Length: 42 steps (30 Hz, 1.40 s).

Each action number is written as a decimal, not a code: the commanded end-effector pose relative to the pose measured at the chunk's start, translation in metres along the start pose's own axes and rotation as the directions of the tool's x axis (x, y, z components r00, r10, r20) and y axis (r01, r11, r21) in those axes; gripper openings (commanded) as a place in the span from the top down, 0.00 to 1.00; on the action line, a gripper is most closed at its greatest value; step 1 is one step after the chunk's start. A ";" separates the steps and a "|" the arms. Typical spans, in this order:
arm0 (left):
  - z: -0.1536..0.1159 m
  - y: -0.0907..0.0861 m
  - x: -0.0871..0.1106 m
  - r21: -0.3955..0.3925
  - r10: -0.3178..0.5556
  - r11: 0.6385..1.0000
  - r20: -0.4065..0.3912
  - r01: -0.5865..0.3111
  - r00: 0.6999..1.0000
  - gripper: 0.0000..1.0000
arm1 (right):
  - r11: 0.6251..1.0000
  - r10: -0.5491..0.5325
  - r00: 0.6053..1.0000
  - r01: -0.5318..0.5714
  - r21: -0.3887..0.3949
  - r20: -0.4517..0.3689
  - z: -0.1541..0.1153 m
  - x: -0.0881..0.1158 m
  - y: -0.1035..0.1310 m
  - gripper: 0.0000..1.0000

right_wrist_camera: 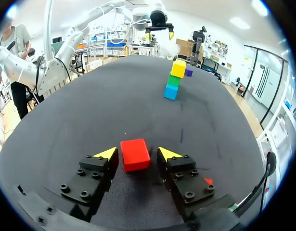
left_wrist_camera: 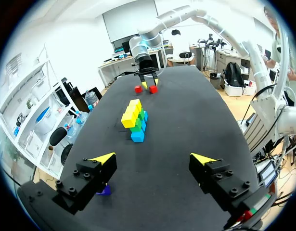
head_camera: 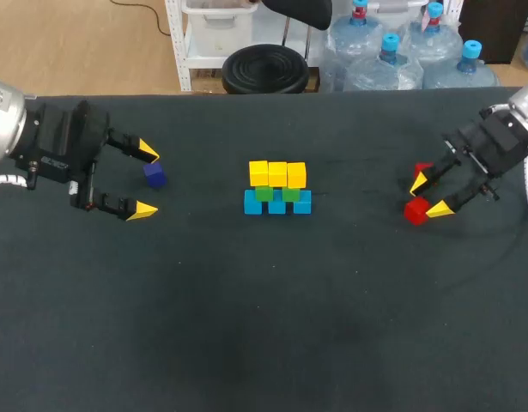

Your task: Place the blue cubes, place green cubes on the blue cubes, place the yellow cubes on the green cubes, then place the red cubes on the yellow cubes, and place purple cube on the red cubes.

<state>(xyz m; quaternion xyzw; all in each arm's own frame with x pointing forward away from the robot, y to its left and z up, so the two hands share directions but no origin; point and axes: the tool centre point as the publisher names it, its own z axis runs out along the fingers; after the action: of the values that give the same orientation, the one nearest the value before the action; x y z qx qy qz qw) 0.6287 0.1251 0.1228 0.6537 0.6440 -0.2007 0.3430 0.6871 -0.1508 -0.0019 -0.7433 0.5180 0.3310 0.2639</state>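
Table: a dark table (head_camera: 246, 326) carries every cube in a band across its middle.
Right gripper: the right gripper (head_camera: 428, 196) comes in from the right side and points down at the table. Its fingers are spread a little wider than the cube between them and clamp nothing.
Red cube: a red cube (right_wrist_camera: 135, 154) sits on the table between the right gripper's yellow tips. The right wrist view shows a slim gap beside at least one finger. It lies well apart from the stack, to its right.
Blue cubes: three blue cubes (head_camera: 276, 204) stand side by side in a row on the table at its centre and form the bottom layer.
Green cubes: two green cubes (head_camera: 264, 193) rest on the blue row, each over a seam between two blue cubes.
Yellow cubes: three yellow cubes (head_camera: 278, 173) sit side by side on the green cubes as the top layer.
Left gripper: the left gripper (head_camera: 146, 181) comes in from the left side and faces the stack. Its fingers are spread wide and hold nothing.
Purple cube: a purple cube (head_camera: 154, 176) lies on the table near the left gripper's farther tip. In the left wrist view it shows under one finger, not between the two. It does not touch the finger.
Second red cube: a second red cube (head_camera: 423, 169) lies on the table just beyond the right gripper, near the first.
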 end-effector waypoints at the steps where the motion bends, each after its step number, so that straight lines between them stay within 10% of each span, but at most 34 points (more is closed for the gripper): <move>1: 0.000 -0.001 0.002 -0.003 0.003 1.000 0.006 -0.003 1.000 0.00 | 1.000 0.000 1.000 0.000 0.002 0.008 0.003 0.007 0.000 0.50; 8: 0.000 -0.001 0.002 -0.003 0.003 1.000 0.006 -0.003 1.000 0.00 | 1.000 0.003 1.000 -0.003 0.005 0.014 0.006 0.013 0.001 0.52; 19: 0.000 -0.001 0.002 -0.003 0.003 1.000 0.006 -0.003 1.000 0.00 | 1.000 0.019 1.000 -0.019 0.011 0.021 0.007 0.008 0.002 1.00; 42: 0.000 -0.001 0.002 -0.003 0.003 1.000 0.006 -0.003 1.000 0.00 | 0.937 0.265 0.964 -0.256 0.235 -0.006 -0.004 -0.077 0.002 1.00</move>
<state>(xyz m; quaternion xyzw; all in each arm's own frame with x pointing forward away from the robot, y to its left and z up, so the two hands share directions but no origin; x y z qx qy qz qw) 0.6287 0.1251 0.1228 0.6537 0.6440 -0.2007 0.3430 0.6843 -0.1162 0.0426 -0.6486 0.6247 0.3365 0.2752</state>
